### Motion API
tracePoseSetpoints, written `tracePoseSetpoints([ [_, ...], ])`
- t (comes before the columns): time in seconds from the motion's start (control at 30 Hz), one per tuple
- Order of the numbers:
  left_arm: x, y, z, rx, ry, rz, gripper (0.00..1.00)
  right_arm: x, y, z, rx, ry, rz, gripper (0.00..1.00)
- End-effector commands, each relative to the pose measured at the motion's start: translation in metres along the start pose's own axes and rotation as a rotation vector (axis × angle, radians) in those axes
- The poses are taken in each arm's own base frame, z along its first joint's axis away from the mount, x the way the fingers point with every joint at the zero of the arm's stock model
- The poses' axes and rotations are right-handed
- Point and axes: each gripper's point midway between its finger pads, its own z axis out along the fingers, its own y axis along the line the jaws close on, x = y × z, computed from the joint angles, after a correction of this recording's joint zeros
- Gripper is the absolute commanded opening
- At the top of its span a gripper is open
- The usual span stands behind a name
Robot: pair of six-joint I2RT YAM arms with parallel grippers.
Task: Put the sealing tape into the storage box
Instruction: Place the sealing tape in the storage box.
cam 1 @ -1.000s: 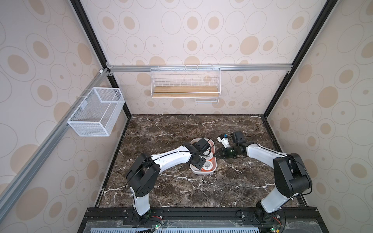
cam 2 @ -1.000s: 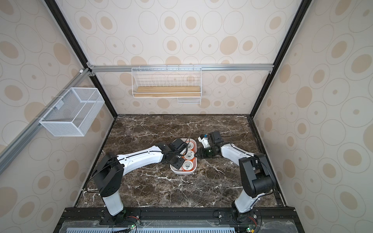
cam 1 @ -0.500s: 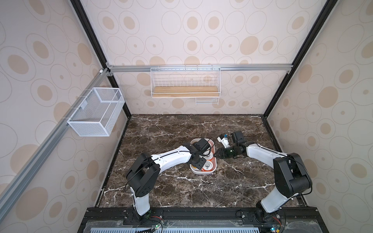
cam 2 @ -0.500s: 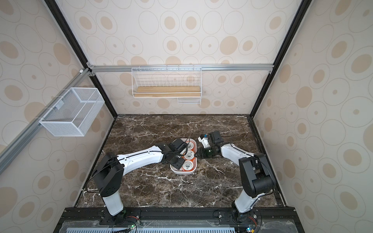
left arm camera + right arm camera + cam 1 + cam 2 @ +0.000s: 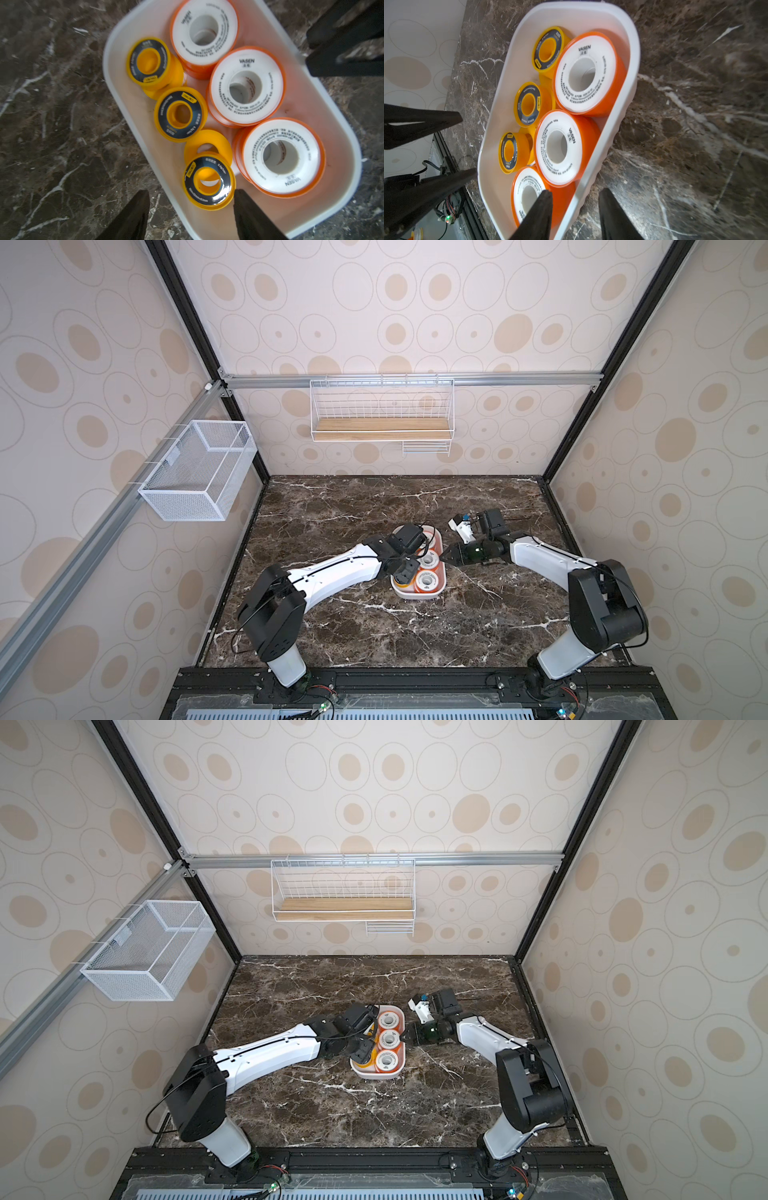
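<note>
Bare marble table (image 5: pixel 374 639) runs from the near edge up to the storage box (image 5: pixel 417 596), which stands mid-table between the arms, and on behind it to the far edge. The sealing tape (image 5: pixel 270 99) sits inside, orange spools along one side, yellow along the other. The left gripper (image 5: pixel 191 191), jaws apart, straddles one long rim, with a dark-faced yellow spool (image 5: pixel 207 200) just ahead of the gap. The right gripper (image 5: pixel 576 190), jaws apart, straddles the opposite wall, one finger over an orange spool (image 5: pixel 519 187).
</note>
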Motion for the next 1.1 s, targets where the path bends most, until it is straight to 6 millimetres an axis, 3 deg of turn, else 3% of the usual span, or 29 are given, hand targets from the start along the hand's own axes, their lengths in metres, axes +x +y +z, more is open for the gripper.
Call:
tracePoseSetpoints([
  [0.0, -0.013, 0.022, -0.017, -0.108, -0.106, -0.035, 0.68, -0.002, 0.002, -0.011, 0.038, -0.037, -0.049, 0.45],
  [0.23, -0.019, 0.066, -0.043, -0.311, -0.251, -0.070, 0.68, -0.007, -0.015, -0.034, 0.209, -0.108, -0.123, 0.49],
  [0.53, -0.024, 0.118, -0.082, -0.603, -0.454, -0.067, 0.71, -0.024, -0.054, -0.087, 0.577, -0.266, -0.202, 0.55],
  [0.87, 0.002, 0.181, -0.102, -0.794, -0.566, -0.220, 0.76, -0.041, -0.095, -0.141, 0.952, -0.439, -0.234, 0.64],
  [1.07, 0.027, 0.218, -0.100, -0.887, -0.546, -0.293, 0.80, -0.040, -0.121, -0.164, 1.145, -0.471, -0.236, 0.69],
])
